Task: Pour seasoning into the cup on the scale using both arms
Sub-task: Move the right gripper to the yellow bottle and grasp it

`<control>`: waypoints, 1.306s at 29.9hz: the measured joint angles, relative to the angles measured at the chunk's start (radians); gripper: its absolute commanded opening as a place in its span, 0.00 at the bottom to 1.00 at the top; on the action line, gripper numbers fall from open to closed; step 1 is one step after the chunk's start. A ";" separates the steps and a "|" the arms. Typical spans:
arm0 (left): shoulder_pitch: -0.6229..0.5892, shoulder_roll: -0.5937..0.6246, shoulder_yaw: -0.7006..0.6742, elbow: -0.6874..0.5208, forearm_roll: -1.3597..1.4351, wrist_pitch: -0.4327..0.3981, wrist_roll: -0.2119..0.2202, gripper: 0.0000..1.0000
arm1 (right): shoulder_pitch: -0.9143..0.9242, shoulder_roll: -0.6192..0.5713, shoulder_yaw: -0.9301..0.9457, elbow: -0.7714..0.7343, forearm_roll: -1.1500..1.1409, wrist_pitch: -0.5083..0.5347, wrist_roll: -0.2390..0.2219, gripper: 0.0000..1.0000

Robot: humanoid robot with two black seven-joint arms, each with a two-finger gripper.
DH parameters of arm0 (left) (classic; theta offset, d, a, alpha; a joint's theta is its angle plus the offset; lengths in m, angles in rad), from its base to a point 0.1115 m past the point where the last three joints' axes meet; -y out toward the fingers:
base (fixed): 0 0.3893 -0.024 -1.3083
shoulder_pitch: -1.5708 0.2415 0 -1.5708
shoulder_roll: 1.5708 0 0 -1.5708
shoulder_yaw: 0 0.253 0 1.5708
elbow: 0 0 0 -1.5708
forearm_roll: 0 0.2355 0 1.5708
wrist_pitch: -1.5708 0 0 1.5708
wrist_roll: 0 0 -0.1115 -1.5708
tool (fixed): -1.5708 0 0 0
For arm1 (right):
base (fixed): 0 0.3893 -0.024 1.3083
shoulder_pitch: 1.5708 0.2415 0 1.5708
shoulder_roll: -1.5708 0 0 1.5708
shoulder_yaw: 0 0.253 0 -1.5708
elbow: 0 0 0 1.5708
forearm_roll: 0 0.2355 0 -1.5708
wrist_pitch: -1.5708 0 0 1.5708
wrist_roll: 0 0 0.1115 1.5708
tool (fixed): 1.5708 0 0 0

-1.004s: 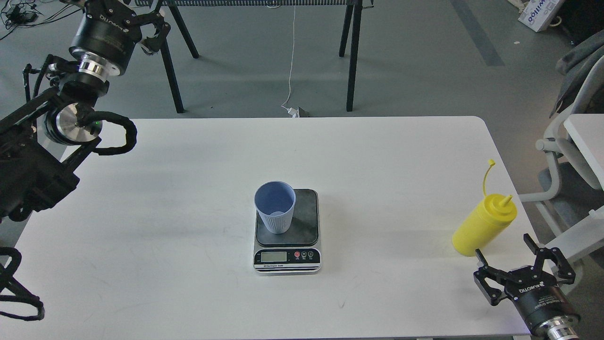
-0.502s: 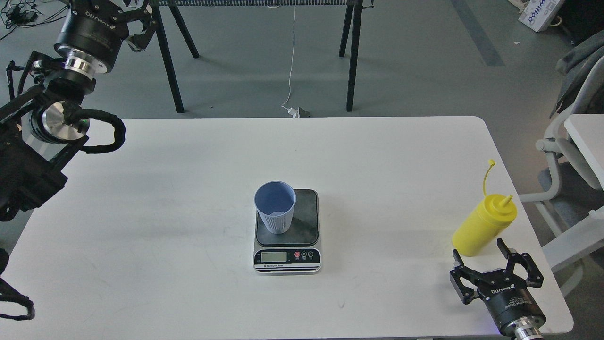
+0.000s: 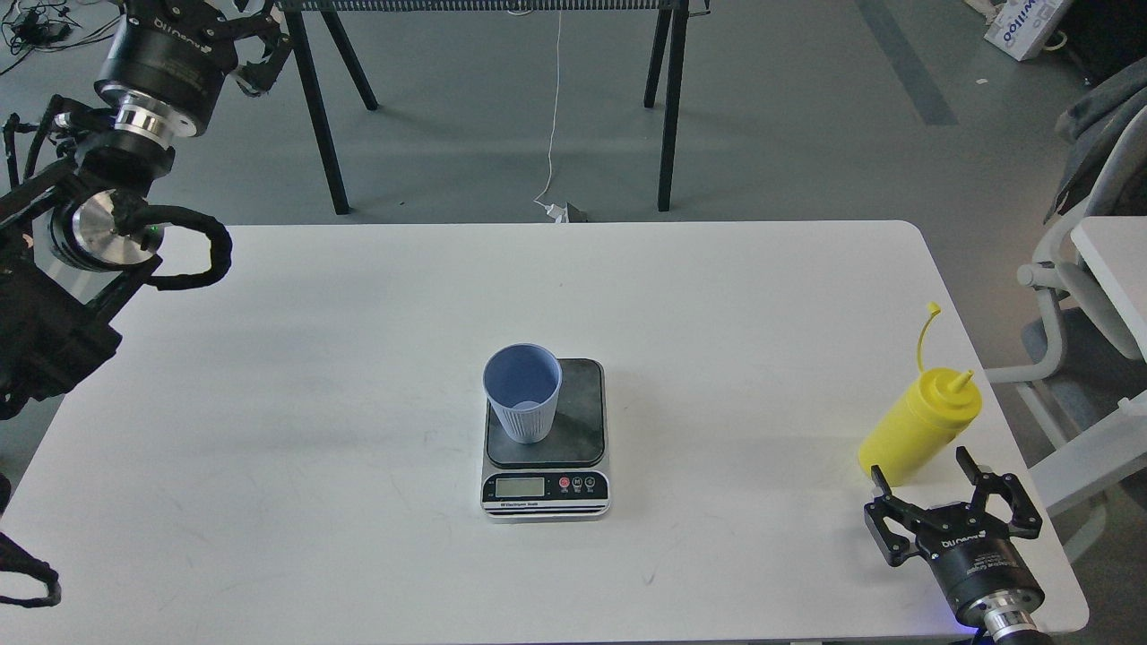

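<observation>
The light-blue ribbed cup (image 3: 522, 392) stands upright on the left part of the dark platform of the scale (image 3: 582, 414), at the table's middle. The yellow squeeze bottle (image 3: 920, 425) stands upright near the table's right edge, its cap strap sticking up. My right gripper (image 3: 923, 475) is open, just in front of the bottle's base, with its claws to either side and not touching it. My left gripper (image 3: 260, 52) is raised at the far top left, beyond the table's back edge, claws apart and empty.
The white table (image 3: 358, 358) carries only the scale, cup and bottle. Black trestle legs (image 3: 668, 107) stand behind it. A white chair (image 3: 1075, 296) and another table corner are close to the right edge.
My right gripper has moved left and forward, from right of the bottle to straight in front of its base. My left arm has drawn back up and to the left.
</observation>
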 measured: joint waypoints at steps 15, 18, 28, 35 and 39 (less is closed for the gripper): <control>-0.001 0.005 0.003 0.000 0.002 0.001 -0.001 1.00 | 0.127 0.022 -0.006 -0.093 0.038 0.000 0.000 0.94; -0.001 0.005 0.003 0.000 0.002 0.001 -0.001 1.00 | 0.150 0.023 -0.006 -0.117 0.038 0.000 0.000 0.93; -0.001 0.011 0.002 0.000 0.006 0.003 -0.005 1.00 | 0.179 0.028 -0.009 -0.141 0.038 0.000 -0.047 0.69; -0.001 0.022 0.002 0.000 0.007 0.002 -0.006 1.00 | 0.180 0.037 -0.001 -0.138 0.041 0.000 -0.072 0.40; -0.002 0.030 0.004 0.000 0.008 0.002 -0.007 1.00 | 0.205 0.037 0.011 -0.124 0.045 0.000 -0.072 0.35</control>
